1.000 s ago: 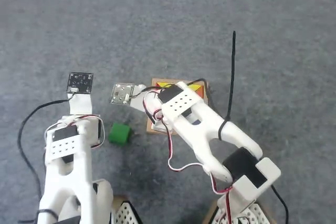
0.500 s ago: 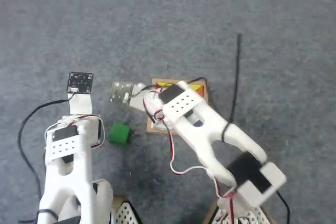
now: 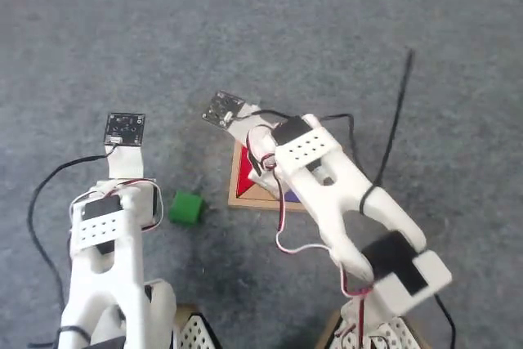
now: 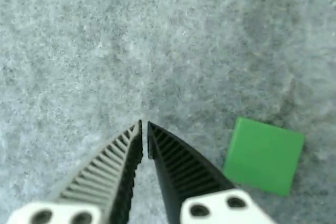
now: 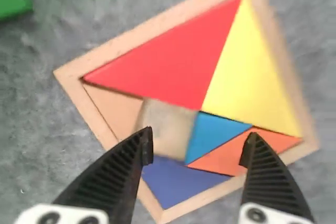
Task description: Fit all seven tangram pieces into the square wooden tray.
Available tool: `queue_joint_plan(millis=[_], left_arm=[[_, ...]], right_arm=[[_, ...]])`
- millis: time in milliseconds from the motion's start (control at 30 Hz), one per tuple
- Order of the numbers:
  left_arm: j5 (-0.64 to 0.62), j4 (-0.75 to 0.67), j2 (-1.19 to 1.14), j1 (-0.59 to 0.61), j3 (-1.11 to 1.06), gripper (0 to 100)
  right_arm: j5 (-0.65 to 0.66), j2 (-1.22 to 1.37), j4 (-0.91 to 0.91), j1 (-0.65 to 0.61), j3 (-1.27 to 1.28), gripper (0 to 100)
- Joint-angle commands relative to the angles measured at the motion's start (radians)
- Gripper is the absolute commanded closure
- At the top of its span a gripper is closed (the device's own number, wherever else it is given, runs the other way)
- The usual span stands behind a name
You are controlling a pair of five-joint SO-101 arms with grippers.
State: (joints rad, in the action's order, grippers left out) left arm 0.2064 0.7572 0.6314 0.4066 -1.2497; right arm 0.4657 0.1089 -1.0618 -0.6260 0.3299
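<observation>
Green block [image 3: 186,208] isn't in the wooden tray [image 3: 236,192], right? Where's it sitting?

>> Yep, it's out on the grey carpet [image 3: 368,55], just beside the left arm [image 3: 105,230], between that arm and the tray.

And the grippers?

>> Left gripper [image 4: 144,125] is low over bare carpet near the block. Its jaws are pinched together with just a sliver between the tips, nothing in them. Right gripper [image 5: 199,135] hangs over the tray, jaws spread wide and empty. Under it you can see the big red triangle [image 5: 168,72] edge to edge with the yellow triangle [image 5: 252,82]. The little light-blue triangle [image 5: 212,135], an orange piece [image 5: 236,156] and a dark blue piece [image 5: 178,179] sit along the near side. Some bare wood shows next to the red one.
</observation>
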Motion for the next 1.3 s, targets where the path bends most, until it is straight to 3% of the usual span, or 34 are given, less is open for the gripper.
queue_joint_plan(millis=[0, 233, 567, 900, 1000, 1267], left_arm=[[-0.011, -0.02, 0.034, 0.003, 0.041, 98], [-0.011, -0.02, 0.034, 0.003, 0.041, 98], [-0.011, -0.02, 0.034, 0.003, 0.041, 98], [-0.011, -0.02, 0.034, 0.003, 0.041, 98], [-0.011, -0.02, 0.034, 0.003, 0.041, 98], [-0.011, -0.02, 0.034, 0.003, 0.041, 98]], right_arm=[[-0.023, 0.03, -0.053, 0.007, -0.089, 81.6], [-0.054, 0.127, -0.085, 0.004, -0.176, 97.2], [-0.054, 0.082, -0.085, 0.019, -0.184, 99.1], [-0.055, -0.157, -0.077, 0.104, -0.083, 99.1], [-0.055, -0.251, -0.076, 0.151, -0.051, 99.1], [-0.057, -0.289, -0.068, 0.441, -0.035, 98.9]])
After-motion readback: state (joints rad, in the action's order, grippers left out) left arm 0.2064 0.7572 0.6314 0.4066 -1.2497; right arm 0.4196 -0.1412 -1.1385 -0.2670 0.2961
